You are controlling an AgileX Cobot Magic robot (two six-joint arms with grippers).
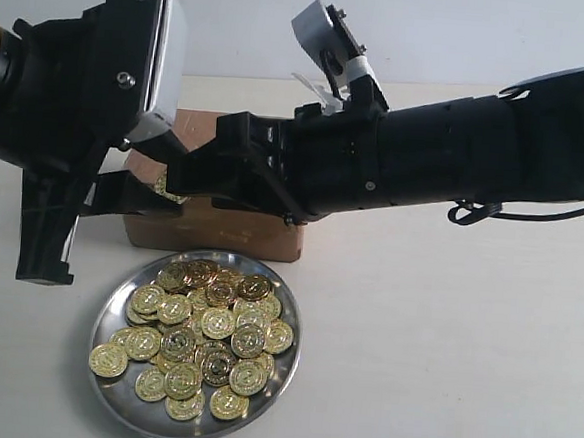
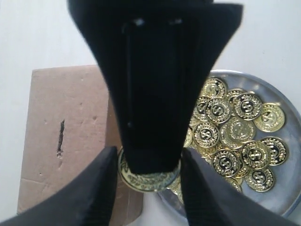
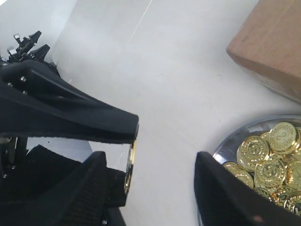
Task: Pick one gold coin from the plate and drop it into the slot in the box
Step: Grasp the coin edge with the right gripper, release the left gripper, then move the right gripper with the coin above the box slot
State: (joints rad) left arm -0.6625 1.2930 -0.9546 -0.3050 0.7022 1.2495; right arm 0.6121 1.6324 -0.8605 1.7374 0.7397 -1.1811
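The gold coin [image 2: 148, 180] is pinched by its edges between the fingers of my left gripper [image 2: 148, 159], held above the near edge of the brown box [image 2: 66, 108]. Side-on, the coin [image 3: 130, 162] shows as a thin gold line. My right gripper [image 3: 150, 157] reaches across over the box with its jaws wide apart. One of its fingers [image 2: 150, 94] is in front of the coin's face and hides most of it. The slot [image 2: 60, 137] is a dark slit in the box top, off to one side of the coin. The silver plate [image 1: 112, 389] lies in front of the box [image 1: 221, 229].
Many more gold coins [image 1: 208, 338] are piled in the plate. The right arm [image 1: 457, 155] stretches across the view above the box. White tabletop [image 1: 443, 350] surrounds plate and box, with a pale wall behind.
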